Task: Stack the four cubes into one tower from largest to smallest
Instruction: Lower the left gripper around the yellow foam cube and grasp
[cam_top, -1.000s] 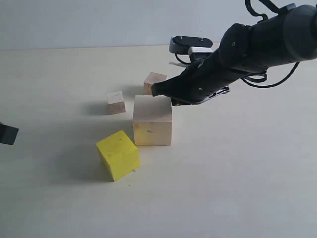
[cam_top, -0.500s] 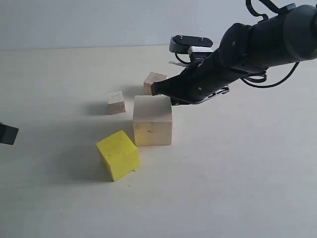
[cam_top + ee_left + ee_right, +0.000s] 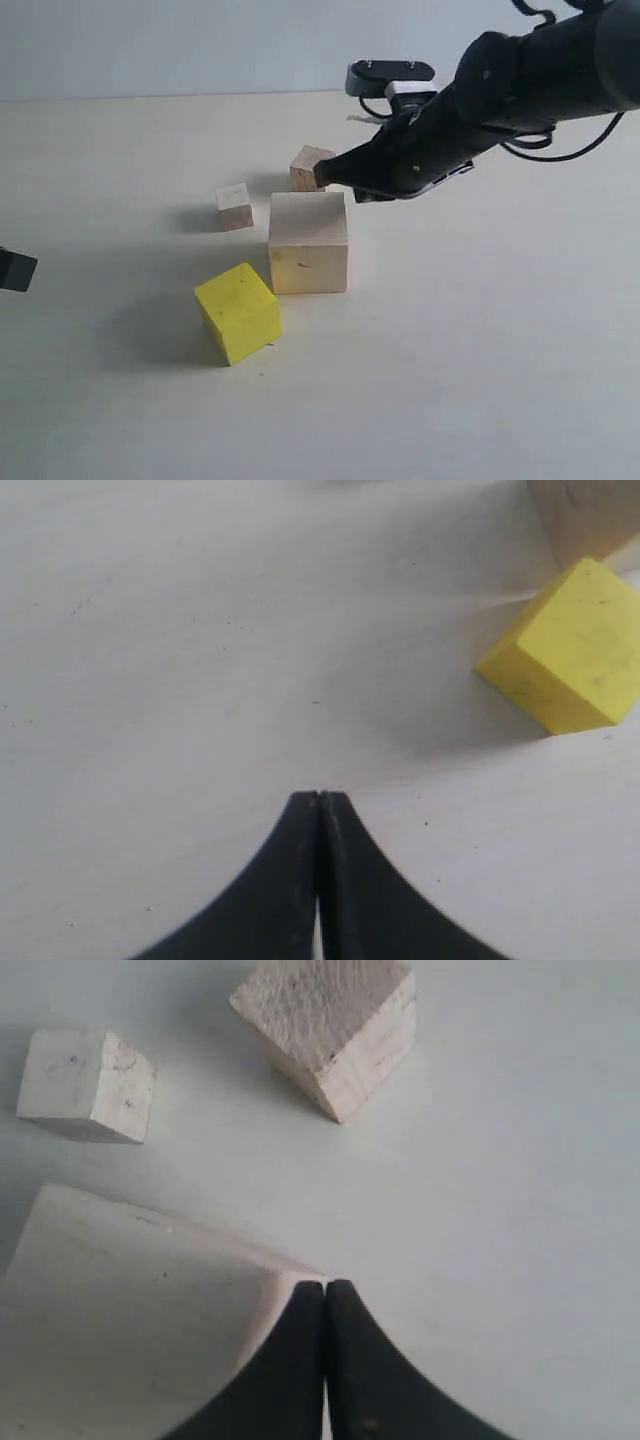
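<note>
— Shifted since last count?
— Only the right claw [image 3: 322, 173]: clenched, empty, risen slightly above the rear edge of the large pale bare-wood cube [image 3: 308, 243]. Cubes unmoved.
— Cube positions?
— All four unstacked on the cream surface [image 3: 480, 340]. Listed: bright yellow medium cube [image 3: 238, 312] near the large one's front left; smallest pale wood cube [image 3: 234, 207] behind left; small pale wood cube [image 3: 302, 165] behind, at the claw tip. Also the left claw [image 3: 318, 798]: clenched, empty.

Four cubes in total here: one big pale wood cube [image 3: 308, 243], two small pale wood cubes [image 3: 235, 207] [image 3: 309, 167], one yellow cube [image 3: 238, 312]. The small pair might differ slightly in size, hard to say. Plus two claws, my left claw [image 3: 319, 798] and right claw [image 3: 326, 1282]
</note>
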You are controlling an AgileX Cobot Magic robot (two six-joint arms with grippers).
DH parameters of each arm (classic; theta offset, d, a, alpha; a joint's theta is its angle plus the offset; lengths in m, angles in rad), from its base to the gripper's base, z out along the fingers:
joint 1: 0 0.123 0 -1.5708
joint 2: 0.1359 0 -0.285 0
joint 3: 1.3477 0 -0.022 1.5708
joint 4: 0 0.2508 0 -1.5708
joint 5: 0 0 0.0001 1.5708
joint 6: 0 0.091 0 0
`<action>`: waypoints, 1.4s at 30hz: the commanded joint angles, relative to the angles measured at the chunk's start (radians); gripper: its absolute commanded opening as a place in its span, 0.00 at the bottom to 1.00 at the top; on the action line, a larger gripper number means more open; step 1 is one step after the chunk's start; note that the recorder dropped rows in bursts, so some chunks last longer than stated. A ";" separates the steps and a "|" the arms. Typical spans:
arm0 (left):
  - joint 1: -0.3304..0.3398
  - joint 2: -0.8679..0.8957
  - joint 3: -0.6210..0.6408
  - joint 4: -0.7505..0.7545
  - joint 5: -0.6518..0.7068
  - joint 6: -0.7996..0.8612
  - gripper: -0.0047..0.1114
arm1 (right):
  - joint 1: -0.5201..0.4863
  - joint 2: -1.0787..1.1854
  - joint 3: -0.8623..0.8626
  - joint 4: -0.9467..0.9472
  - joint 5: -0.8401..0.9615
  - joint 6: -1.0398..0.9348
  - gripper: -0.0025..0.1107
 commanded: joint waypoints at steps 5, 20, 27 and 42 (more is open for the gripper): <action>-0.006 0.002 0.004 -0.010 -0.012 0.002 0.04 | -0.044 -0.331 0.123 -0.074 -0.043 0.073 0.02; -0.006 0.052 0.035 -0.528 -0.117 0.644 0.17 | -0.042 -0.998 0.373 -0.111 0.260 0.060 0.02; -0.008 0.195 0.014 -0.827 -0.165 1.123 0.79 | -0.042 -1.166 0.373 -0.166 0.419 0.064 0.02; -0.165 0.383 -0.017 -1.007 -0.393 1.470 0.86 | -0.042 -1.216 0.373 -0.217 0.518 0.082 0.02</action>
